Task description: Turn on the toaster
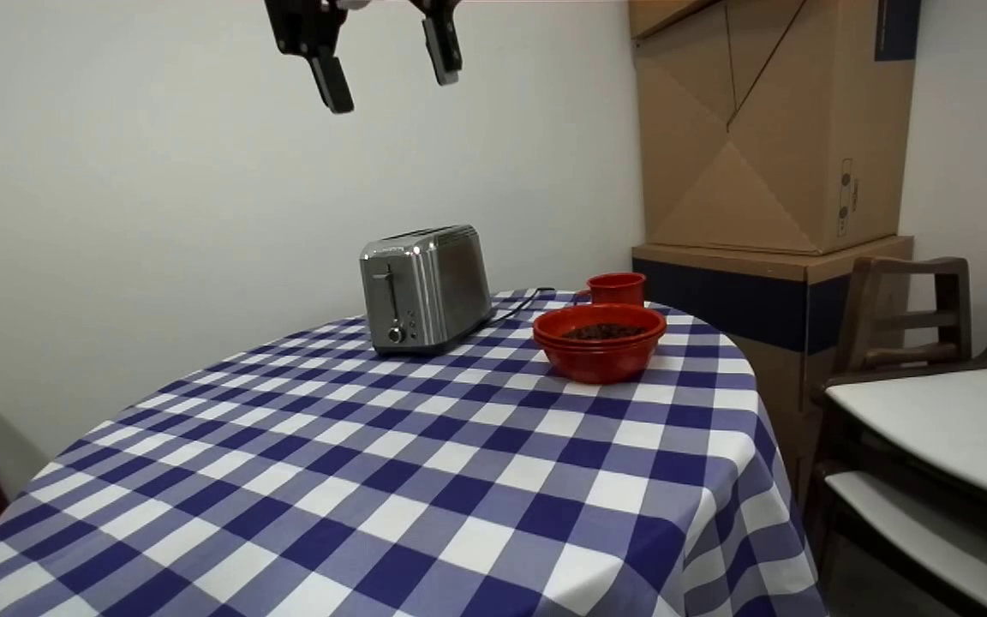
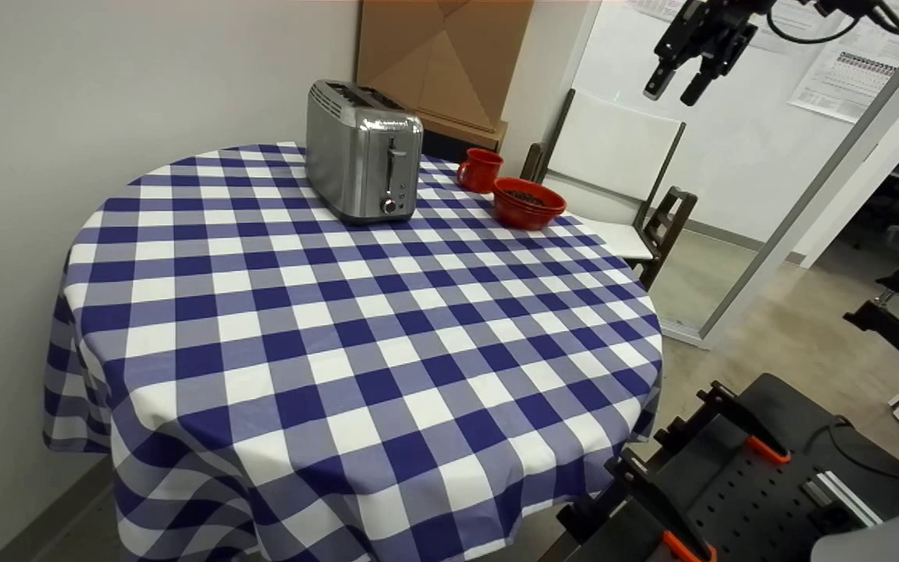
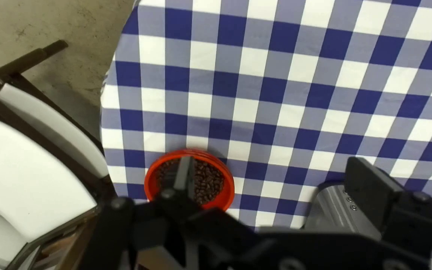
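Note:
The silver toaster (image 1: 459,287) stands upright on the checked tablecloth; it also shows in an exterior view (image 2: 332,156). Its narrow end panel carries a lever (image 2: 395,154) high in its slot, with a round knob (image 2: 389,205) below. In the wrist view, part of the toaster (image 3: 330,210) shows at lower right, with small buttons; my finger and gripper body hide the rest. My gripper (image 1: 395,96) is open and empty, high above the table; it also shows in an exterior view (image 2: 672,94). In the wrist view its fingers (image 3: 269,161) are wide apart, touching nothing.
A red bowl (image 1: 601,364) of dark beans sits beside the toaster, with a red mug (image 1: 618,290) behind it. A black cord (image 1: 523,306) trails from the toaster. A wall, cardboard boxes (image 1: 742,128) and chairs (image 1: 956,411) border the round table (image 1: 425,493).

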`<state>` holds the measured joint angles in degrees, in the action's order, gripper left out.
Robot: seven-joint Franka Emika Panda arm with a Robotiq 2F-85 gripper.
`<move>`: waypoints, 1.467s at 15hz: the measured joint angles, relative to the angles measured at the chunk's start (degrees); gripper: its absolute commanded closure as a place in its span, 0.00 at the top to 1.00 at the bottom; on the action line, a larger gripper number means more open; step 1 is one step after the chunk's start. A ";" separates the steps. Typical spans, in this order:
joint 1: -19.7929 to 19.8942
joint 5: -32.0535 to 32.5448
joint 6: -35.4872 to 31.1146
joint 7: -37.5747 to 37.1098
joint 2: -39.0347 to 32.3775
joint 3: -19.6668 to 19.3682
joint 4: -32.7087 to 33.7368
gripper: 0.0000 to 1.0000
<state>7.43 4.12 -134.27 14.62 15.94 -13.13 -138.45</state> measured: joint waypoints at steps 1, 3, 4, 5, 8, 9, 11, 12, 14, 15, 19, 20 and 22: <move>-0.52 0.00 -0.35 -0.22 -2.29 0.86 2.11 1.00; -1.44 -0.04 -0.55 -0.51 -7.03 2.52 6.43 1.00; -1.84 -0.21 -0.55 -0.63 -9.40 3.27 8.61 1.00; -2.22 -0.67 -0.55 -0.73 -11.73 4.01 10.79 1.00; -3.06 -2.78 -0.55 -1.37 -18.02 6.39 16.96 0.74; -3.34 -3.41 -0.55 -1.74 -19.91 7.21 18.89 0.72; -3.80 -4.05 -0.50 -2.44 -23.06 8.67 22.12 0.61; -3.97 -4.08 -0.47 -2.77 -24.50 9.34 23.59 0.53; -4.30 -4.08 -0.47 -3.47 -27.11 10.39 26.17 0.39; -4.45 -4.07 -0.46 -3.72 -28.34 10.79 27.35 0.30; -4.85 -4.06 -0.44 -4.63 -32.53 12.01 31.48 0.00; -4.97 -4.06 -0.46 -4.75 -33.37 12.26 32.39 0.00; -5.33 -4.06 -0.48 -5.00 -34.92 12.76 34.16 0.00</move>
<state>2.10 0.06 -134.75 9.62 -18.98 -0.37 -104.28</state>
